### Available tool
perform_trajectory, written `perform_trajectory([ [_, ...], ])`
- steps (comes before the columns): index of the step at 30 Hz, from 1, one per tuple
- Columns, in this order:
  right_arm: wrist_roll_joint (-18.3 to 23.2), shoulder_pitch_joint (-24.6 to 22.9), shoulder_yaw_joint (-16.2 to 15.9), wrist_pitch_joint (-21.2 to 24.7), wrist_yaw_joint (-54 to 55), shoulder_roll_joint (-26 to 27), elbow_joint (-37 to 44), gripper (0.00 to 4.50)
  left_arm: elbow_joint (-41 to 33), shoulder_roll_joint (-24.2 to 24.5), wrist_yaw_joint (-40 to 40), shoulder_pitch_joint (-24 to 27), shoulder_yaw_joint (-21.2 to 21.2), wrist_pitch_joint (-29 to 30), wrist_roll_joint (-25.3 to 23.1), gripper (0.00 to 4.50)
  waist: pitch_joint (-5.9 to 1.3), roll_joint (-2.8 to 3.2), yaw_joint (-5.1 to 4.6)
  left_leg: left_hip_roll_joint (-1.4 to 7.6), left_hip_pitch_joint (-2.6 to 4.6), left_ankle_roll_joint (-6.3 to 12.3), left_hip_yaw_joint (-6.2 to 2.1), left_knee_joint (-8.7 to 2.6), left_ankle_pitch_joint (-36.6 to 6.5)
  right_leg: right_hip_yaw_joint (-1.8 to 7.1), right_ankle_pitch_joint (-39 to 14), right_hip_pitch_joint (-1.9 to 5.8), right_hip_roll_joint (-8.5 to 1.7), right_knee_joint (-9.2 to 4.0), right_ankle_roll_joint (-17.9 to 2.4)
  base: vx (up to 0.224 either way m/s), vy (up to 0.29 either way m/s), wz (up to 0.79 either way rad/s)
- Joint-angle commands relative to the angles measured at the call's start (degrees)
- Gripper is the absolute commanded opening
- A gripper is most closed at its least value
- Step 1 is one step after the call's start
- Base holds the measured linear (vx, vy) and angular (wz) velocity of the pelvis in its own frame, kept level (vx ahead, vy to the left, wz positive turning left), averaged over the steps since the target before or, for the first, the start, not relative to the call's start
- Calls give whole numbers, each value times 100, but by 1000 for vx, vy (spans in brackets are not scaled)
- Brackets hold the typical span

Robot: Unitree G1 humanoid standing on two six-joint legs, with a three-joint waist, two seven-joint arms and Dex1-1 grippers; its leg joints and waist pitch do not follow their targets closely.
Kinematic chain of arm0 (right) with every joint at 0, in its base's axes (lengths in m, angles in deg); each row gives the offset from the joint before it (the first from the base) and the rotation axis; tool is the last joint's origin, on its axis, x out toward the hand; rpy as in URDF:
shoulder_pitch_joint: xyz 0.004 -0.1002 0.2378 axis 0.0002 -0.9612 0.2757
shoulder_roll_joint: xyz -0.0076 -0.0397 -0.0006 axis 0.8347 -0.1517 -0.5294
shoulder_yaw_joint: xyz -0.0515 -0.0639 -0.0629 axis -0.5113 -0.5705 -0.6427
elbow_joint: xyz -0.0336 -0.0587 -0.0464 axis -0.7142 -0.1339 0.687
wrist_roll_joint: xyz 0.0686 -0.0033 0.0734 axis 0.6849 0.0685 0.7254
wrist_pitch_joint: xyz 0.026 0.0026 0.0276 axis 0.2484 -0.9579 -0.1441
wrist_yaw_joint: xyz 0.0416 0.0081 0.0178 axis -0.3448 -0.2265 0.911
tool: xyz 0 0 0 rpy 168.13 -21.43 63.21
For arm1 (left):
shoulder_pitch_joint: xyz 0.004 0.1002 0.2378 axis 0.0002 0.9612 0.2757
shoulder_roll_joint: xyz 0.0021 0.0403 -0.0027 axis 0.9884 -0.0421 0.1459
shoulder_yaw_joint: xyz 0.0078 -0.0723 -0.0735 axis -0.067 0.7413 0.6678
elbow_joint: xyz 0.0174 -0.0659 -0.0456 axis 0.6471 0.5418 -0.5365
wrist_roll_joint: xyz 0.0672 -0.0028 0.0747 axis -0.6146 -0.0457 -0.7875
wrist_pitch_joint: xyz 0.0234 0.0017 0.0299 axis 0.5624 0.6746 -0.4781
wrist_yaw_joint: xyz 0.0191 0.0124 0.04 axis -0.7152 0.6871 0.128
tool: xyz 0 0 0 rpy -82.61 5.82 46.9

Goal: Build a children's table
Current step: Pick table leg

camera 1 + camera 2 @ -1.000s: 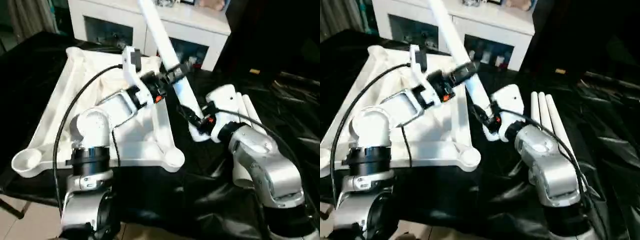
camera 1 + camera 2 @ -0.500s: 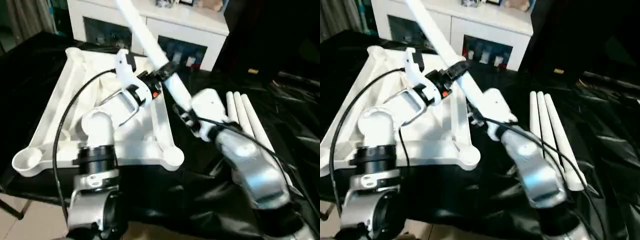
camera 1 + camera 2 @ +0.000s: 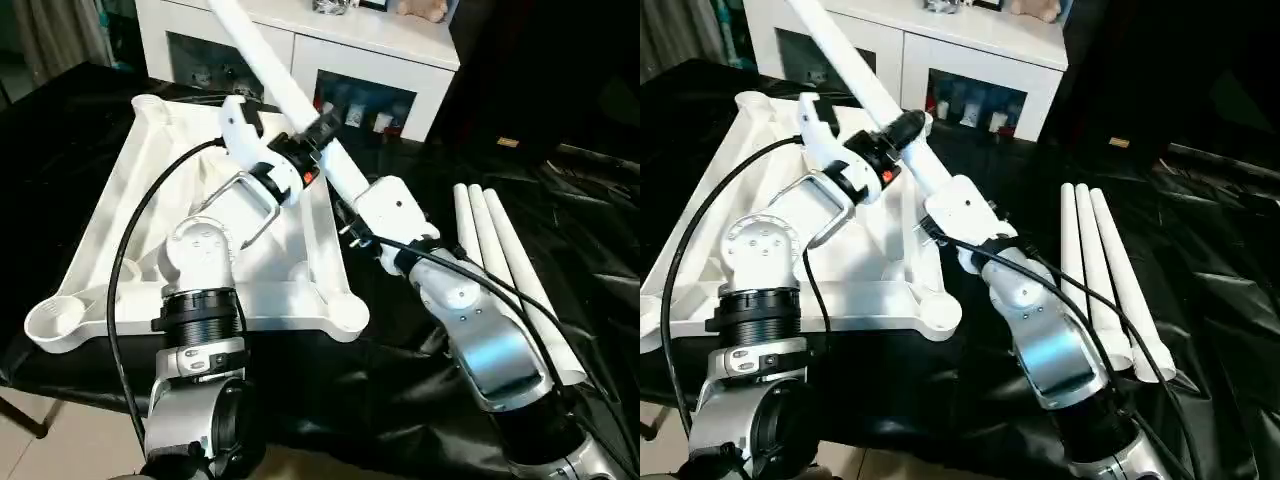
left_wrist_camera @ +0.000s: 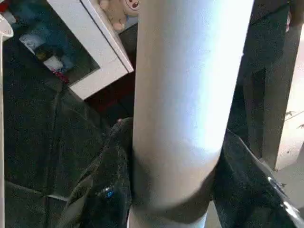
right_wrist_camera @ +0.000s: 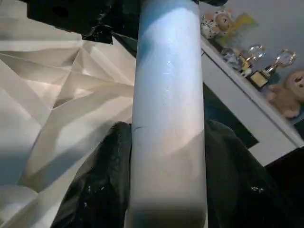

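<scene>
The children's table top (image 3: 95,225) lies upside down on the black cloth, ribs up, with round sockets at its corners. One white leg (image 3: 262,62) slants from above the top's right rim up towards the far left. My left gripper (image 3: 318,132) is shut on the leg at mid-length; its black fingers (image 4: 109,180) press both sides of the tube (image 4: 185,95). My right gripper (image 3: 352,222) is shut on the leg's lower end, and its fingers (image 5: 102,185) flank the tube (image 5: 168,104). Three more legs (image 3: 500,260) lie side by side to the right.
A white cabinet with glass doors (image 3: 350,60) stands behind the work table, with small toys on top. The black cloth (image 3: 590,220) is crumpled at the right and front. A black cable (image 3: 125,260) loops from my left arm over the table top.
My left gripper has closed round the leg. The leg's upper end has swung to the left, and my right arm has stretched forward along it.
</scene>
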Motion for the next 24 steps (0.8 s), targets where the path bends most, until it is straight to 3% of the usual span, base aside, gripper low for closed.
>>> perform_trajectory([
  [1,-87,94,65,-147,66,-47,-3,184,27,-212,33,-120,-38,31,34,198,-385,87,2,206,30,-82,-101,-347,-464,446,-336,348,-667,-416,-109,0,0,0],
  [2,-86,100,76,-215,37,-48,-41,184,23,-181,36,-112,-49,16,74,198,-385,83,1,206,32,-80,-98,-346,-469,445,-322,348,-663,-421,-104,0,0,0],
  [4,-66,99,102,-272,-3,-43,-79,240,13,-121,26,-100,-102,-13,85,193,-385,76,-1,204,31,-72,-97,-344,-450,450,-256,352,-669,-412,-117,0,0,0],
  [6,-36,97,119,-316,-25,-41,-94,256,3,-83,9,-95,-128,-23,76,183,-390,79,-3,204,30,-77,-97,-343,-449,448,-236,355,-666,-405,-130,0,0,0],
  [10,403,46,296,-465,-357,0,-92,295,33,200,-263,-85,-426,-34,-169,182,-391,76,6,205,43,-10,-93,-344,-475,450,-241,348,-671,-402,-102,0,0,0],
  [12,1433,-172,834,-224,-984,143,206,307,105,595,-799,-133,-833,-20,-445,182,-387,84,8,207,51,79,-90,-351,-532,447,-341,333,-676,-422,-44,0,0,0],
  [17,2350,-233,1302,466,-1848,-175,472,335,-15,1072,-1575,-243,-1238,348,-369,182,-400,100,30,235,56,91,-101,-350,-341,443,-23,359,-681,-367,-218,0,0,0],
  [19,2809,-162,1587,813,-2146,-302,509,335,-123,1240,-1880,-282,-1392,554,-256,182,-394,99,44,235,47,66,-94,-347,-359,441,-110,358,-698,-383,-278,0,0,0],
  [21,3468,42,2041,1419,-2531,-488,364,335,-238,1434,-2191,-377,-1598,871,-116,182,-393,50,44,217,37,61,-74,-335,-339,441,-310,366,-694,-394,-300,0,0,0],
  [23,3777,126,2271,1604,-2784,-646,194,335,-295,1498,-2342,-431,-1678,1080,7,182,-392,65,60,221,34,76,-72,-324,-326,436,-448,355,-689,-404,-316,0,0,0],
  [24,3985,143,2359,1772,-2946,-750,129,335,-337,1525,-2426,-434,-1746,1127,22,182,-384,37,69,215,20,59,-62,-320,-313,435,-523,356,-688,-423,-313,0,0,0],
])
